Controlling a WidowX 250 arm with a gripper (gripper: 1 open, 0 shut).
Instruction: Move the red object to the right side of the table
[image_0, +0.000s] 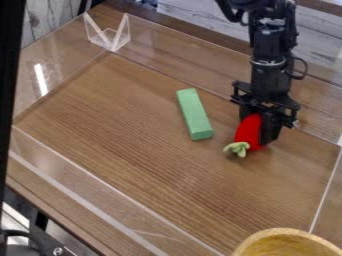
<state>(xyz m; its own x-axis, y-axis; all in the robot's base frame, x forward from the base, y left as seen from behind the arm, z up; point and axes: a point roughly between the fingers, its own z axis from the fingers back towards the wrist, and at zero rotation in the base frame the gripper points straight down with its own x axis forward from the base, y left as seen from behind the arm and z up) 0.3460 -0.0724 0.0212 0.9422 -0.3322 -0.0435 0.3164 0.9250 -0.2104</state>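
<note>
The black robot gripper (261, 122) points almost straight down, its jaws closed tight around the upper part of the small rounded bright-red toy fruit (247, 133). The fruit's pale green leafy end rests on the brown wood-grain table (120, 130). A long green rectangular block (197, 113) lies just left of the fruit, apart from it. The table's clear acrylic wall (327, 190) stands to the fruit's right.

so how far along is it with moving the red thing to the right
Done: the red object already lies on the right part of the table, right of the green block. In hand: the gripper is shut on it from above. Left: letting go and lifting clear.
</note>
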